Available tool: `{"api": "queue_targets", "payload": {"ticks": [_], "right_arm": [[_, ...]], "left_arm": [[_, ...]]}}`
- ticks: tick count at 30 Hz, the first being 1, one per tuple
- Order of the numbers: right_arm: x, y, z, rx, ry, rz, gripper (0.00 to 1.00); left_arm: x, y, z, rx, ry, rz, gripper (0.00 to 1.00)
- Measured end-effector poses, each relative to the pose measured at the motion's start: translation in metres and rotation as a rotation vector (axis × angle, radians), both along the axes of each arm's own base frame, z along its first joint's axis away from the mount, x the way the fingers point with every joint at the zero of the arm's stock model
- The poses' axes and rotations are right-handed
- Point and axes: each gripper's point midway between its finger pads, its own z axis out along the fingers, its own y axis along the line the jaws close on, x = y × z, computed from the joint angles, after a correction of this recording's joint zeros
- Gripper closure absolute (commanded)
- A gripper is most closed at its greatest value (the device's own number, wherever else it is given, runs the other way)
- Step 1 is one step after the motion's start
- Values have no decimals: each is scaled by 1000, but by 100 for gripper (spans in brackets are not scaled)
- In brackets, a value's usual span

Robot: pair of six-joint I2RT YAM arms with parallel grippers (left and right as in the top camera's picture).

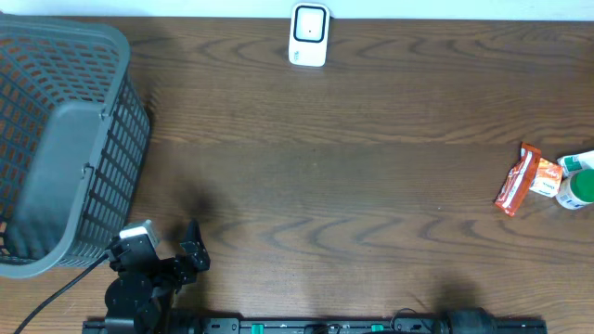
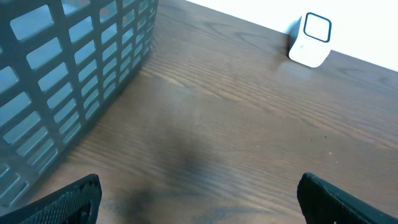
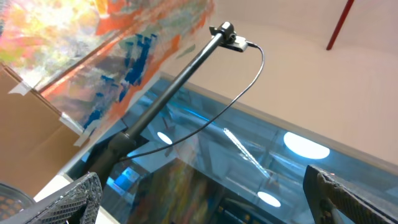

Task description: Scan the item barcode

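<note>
Wood table (image 1: 353, 186), wide open middle: basket (image 1: 65, 139) at left edge, scanner (image 1: 309, 35) at far edge, snack packet (image 1: 516, 181) beside bottles (image 1: 579, 190) at right edge. Left gripper (image 2: 199, 186) and right gripper (image 3: 199, 193) both spread wide.

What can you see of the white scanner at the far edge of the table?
The scanner is a small white box with rounded corners, plastic by the look of it. A dark-framed square window takes up the upper part of its face. It stands near the middle of the far edge of the wooden table, and in the left wrist view its face leans back slightly. Only the table touches it. No cable shows, and neither end effector is near it. Whether it is switched on cannot be told.
</note>
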Motion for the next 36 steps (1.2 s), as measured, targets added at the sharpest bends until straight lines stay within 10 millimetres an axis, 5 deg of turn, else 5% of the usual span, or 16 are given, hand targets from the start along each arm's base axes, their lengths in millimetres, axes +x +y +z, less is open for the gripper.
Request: {"api": "queue_targets", "payload": {"ticks": [10, 20, 23, 27, 33, 36], "right_arm": [[-2, -7, 28, 50, -190, -33, 1], [73, -2, 24, 123, -164, 4, 1], [106, -3, 12, 142, -92, 20, 1], [174, -6, -22, 193, 108, 28, 1], [285, -25, -104, 315, 386, -69, 1], [318, -37, -138, 398, 446, -100, 1]], "left_arm": [[0, 0, 0, 0, 0, 0, 2], [0, 0, 0, 0, 0, 0, 2], [0, 0, 0, 0, 0, 0, 2], [0, 0, 0, 0, 0, 0, 2], [0, 0, 0, 0, 0, 0, 2], [0, 0, 0, 0, 0, 0, 2]]}}
